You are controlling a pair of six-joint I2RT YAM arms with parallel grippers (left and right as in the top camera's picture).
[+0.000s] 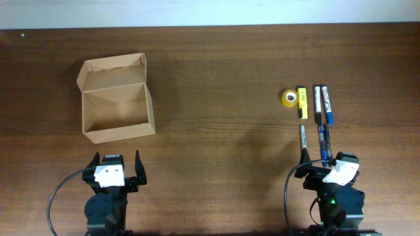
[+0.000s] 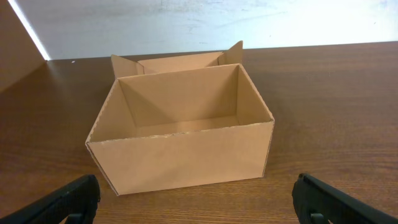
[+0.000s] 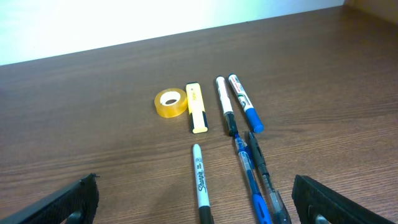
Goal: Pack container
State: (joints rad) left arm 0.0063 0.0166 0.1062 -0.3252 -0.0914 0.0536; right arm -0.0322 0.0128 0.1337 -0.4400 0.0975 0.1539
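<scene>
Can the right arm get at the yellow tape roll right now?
Probably yes: the right gripper is open and the tape roll lies ahead of it with nothing on top, though the yellow highlighter sits close beside it.

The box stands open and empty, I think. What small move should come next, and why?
Probably the right gripper should move forward and lower over the grey marker, which lies close and apart from the pens. Its jaws stand open and hold nothing, and the box is open and empty.
</scene>
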